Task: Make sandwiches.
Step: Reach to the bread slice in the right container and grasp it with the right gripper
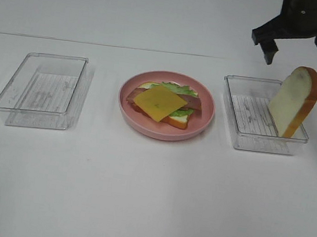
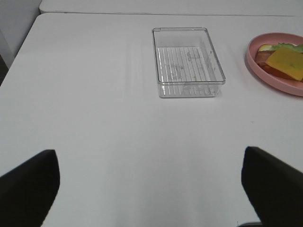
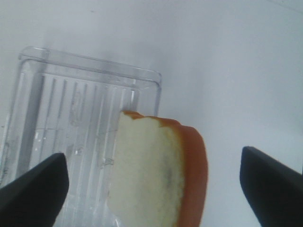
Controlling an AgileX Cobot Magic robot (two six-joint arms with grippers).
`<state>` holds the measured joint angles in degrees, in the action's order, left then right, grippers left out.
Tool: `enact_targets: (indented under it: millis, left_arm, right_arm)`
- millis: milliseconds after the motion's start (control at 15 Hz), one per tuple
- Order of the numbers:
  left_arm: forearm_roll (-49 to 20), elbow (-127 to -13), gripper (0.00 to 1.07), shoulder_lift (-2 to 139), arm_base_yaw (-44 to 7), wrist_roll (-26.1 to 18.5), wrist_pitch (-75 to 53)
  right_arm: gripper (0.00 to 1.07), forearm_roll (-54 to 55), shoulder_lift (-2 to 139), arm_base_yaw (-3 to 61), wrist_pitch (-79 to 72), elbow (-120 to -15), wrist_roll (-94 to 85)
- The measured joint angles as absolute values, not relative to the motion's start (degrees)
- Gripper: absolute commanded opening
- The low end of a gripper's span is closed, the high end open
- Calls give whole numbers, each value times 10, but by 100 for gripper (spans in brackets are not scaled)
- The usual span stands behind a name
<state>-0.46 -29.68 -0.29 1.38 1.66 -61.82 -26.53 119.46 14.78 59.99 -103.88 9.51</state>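
Observation:
An open-faced sandwich lies on the round pink plate at the table's centre: a bread slice under green lettuce, brown bacon and a yellow cheese square on top. A second bread slice stands on edge in the right clear tray, leaning on its right wall. My right gripper hangs open above and behind that tray, touching nothing. In the right wrist view its fingers flank the bread slice from well above. My left gripper is open and empty over bare table.
An empty clear tray sits at the left of the table, also seen ahead of the left gripper. The pink plate's rim shows at the edge of the left wrist view. A seam crosses the white table behind the trays.

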Motion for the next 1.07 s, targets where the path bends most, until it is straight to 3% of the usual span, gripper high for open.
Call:
enact_targets:
  millis: [333, 933, 1067]
  left_arm:
    - [-5, -297, 98, -3, 14, 16, -618]
    - [-5, -297, 98, -3, 14, 16, -618]
    - [-5, -297, 98, -3, 14, 16, -618]
  right_arm:
    - [97, -160, 1194, 64, 603, -1039, 51]
    - [97, -58, 1252, 35, 599, -1039, 9]
    - [89, -49, 1269, 35, 603, -1039, 6]
